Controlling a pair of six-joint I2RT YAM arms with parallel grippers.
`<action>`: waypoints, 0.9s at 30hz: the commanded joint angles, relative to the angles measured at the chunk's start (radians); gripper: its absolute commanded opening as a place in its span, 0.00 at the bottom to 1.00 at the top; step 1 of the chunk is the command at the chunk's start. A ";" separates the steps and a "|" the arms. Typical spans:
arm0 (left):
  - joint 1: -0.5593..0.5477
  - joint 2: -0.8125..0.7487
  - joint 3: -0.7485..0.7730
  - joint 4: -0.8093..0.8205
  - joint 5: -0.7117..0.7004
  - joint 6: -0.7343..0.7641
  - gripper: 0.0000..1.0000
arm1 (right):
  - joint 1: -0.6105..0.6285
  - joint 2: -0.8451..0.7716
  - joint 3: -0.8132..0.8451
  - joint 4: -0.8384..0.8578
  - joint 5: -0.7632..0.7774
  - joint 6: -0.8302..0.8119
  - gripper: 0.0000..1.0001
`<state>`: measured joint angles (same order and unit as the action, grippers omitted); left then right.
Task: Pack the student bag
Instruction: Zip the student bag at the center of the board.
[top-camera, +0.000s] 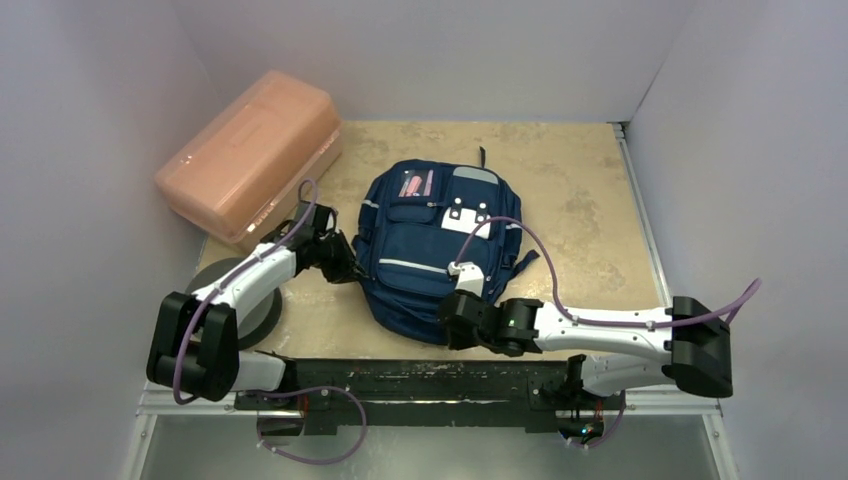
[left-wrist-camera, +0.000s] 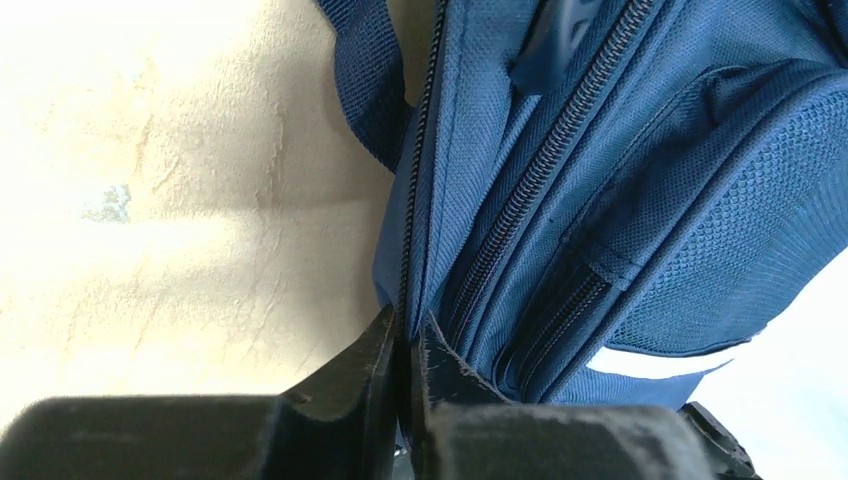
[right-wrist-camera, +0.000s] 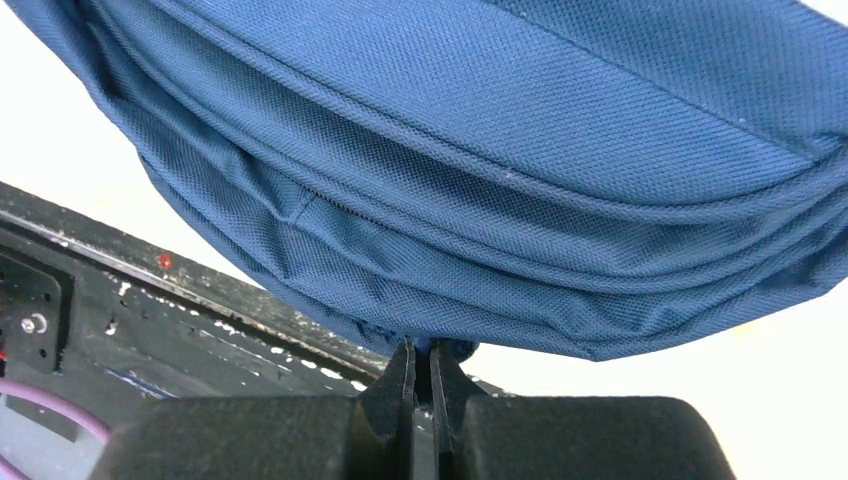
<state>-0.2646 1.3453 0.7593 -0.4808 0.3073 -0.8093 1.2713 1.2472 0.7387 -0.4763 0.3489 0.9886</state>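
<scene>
The student bag (top-camera: 425, 250), navy blue with grey stripes and a white patch, lies flat in the middle of the table, front pockets up. My left gripper (top-camera: 350, 268) is at the bag's left side. In the left wrist view the gripper (left-wrist-camera: 408, 330) is shut on the bag's (left-wrist-camera: 620, 200) edge along a black zip line. My right gripper (top-camera: 447, 325) is at the bag's near end. In the right wrist view the gripper (right-wrist-camera: 423, 350) is shut on a fold of fabric under the bag's (right-wrist-camera: 480, 150) bottom seam. The inside of the bag is hidden.
A salmon-pink plastic box (top-camera: 250, 155) stands at the back left, close to the left arm. A grey round disc (top-camera: 262, 312) lies under the left forearm. The black base rail (top-camera: 400, 380) runs along the near edge. Pale walls close in on the table's three other sides.
</scene>
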 joint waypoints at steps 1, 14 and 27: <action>0.059 -0.060 0.055 0.043 -0.027 0.088 0.21 | -0.005 -0.048 -0.005 -0.117 0.095 -0.095 0.00; -0.225 -0.445 -0.176 -0.005 0.236 -0.594 0.50 | -0.017 -0.046 0.039 0.168 0.078 -0.324 0.00; -0.450 -0.201 -0.108 0.124 0.097 -0.804 0.62 | -0.016 -0.064 0.035 0.153 0.071 -0.383 0.00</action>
<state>-0.7013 1.0866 0.6159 -0.4191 0.4385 -1.5547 1.2610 1.2171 0.7406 -0.3965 0.3832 0.6338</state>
